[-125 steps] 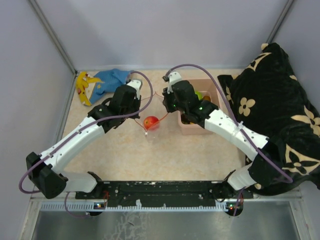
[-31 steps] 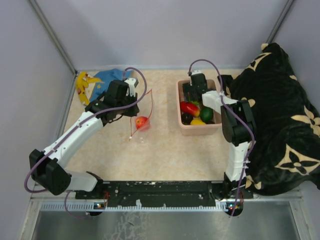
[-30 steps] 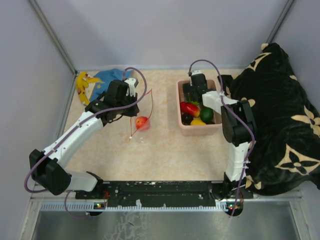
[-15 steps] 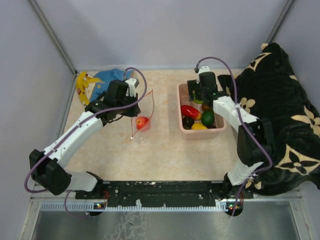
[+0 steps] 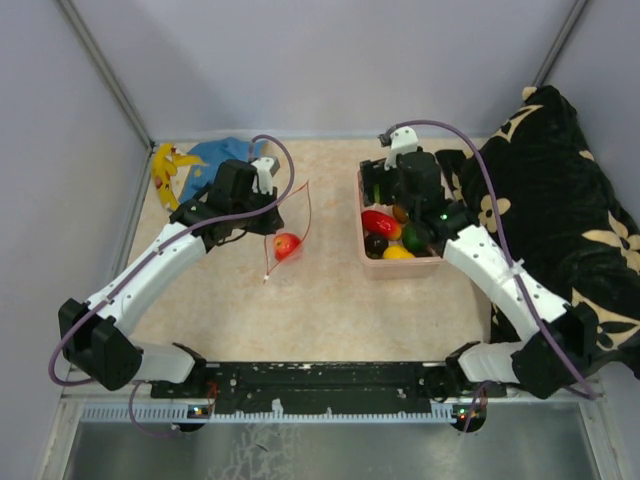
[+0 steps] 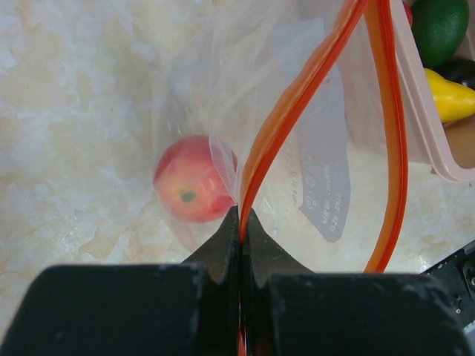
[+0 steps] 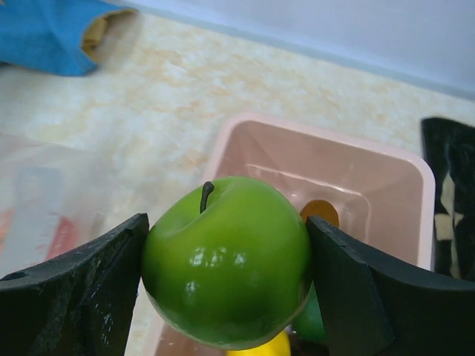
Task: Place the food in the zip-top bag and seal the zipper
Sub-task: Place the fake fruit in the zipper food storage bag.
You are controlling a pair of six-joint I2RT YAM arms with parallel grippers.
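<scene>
My left gripper is shut on the red-orange zipper and holds the clear zip-top bag up by its mouth. One red fruit lies inside the bag on the table. From above, the left gripper is left of the bag. My right gripper is shut on a green apple above the pink tub. More food lies in the tub: red, green, yellow and dark pieces.
A blue cloth and a yellow banana-like toy lie at the back left. A black flowered blanket fills the right side. The pink tub stands just right of the bag.
The right arm has swung its elbow out to the right and lowered it, while its gripper stays over the tub. The left arm and bag hold still.
</scene>
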